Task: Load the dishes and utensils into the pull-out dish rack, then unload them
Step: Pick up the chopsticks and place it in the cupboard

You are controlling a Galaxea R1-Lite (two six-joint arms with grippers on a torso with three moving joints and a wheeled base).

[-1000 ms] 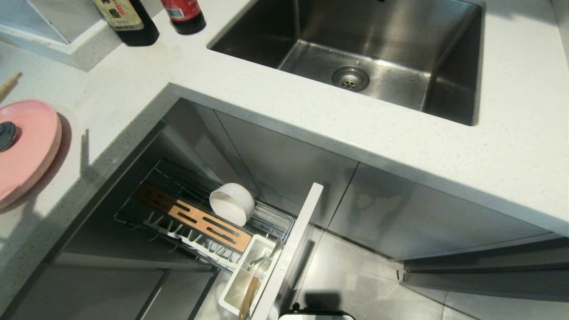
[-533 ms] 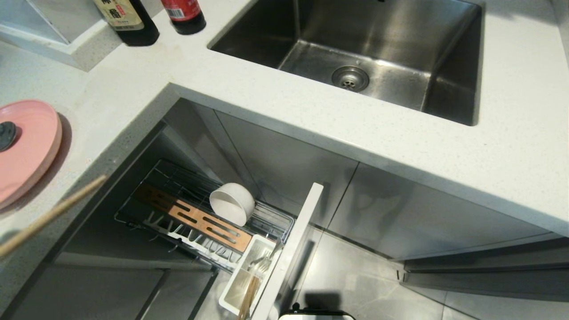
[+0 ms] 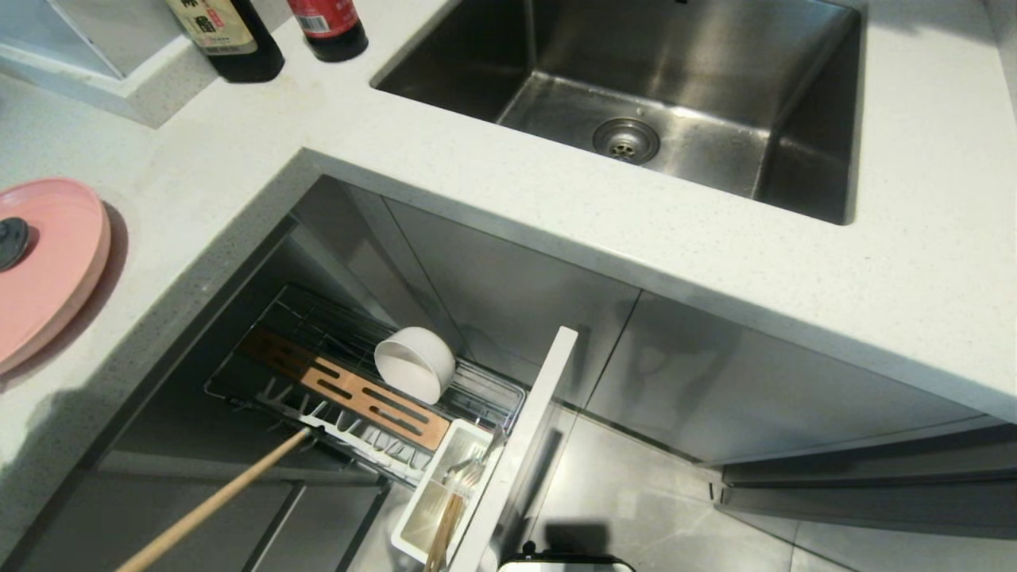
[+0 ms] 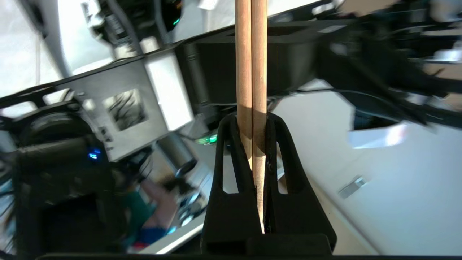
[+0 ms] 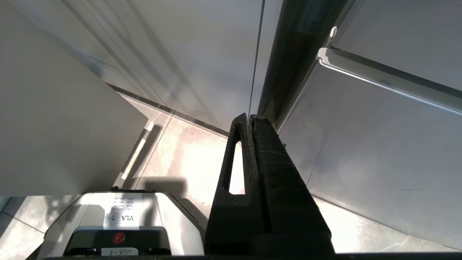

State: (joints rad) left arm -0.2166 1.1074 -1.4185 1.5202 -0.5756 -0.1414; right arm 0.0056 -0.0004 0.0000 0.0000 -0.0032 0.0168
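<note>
- We are gripping the pair of thin light-wood chopsticks (image 4: 251,72) with the left gripper (image 4: 258,151) clamped tight on them; their tips are nearing the chrome wire pull-out dish rack (image 3: 485,393).
- We are aiming them, we judge, for the rack's white utensil cup (image 3: 419,508), so keeping them steeply tilted should help.
- The left gripper itself is lying outside the head view.
- The right gripper (image 5: 249,121) is hanging closed and empty, away from the rack.

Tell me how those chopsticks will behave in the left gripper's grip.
The chopsticks look stiff: straight wood, no sag. Held near one end by the left gripper, they may pivot or slip. Being round, they would probably roll if dropped.
</note>
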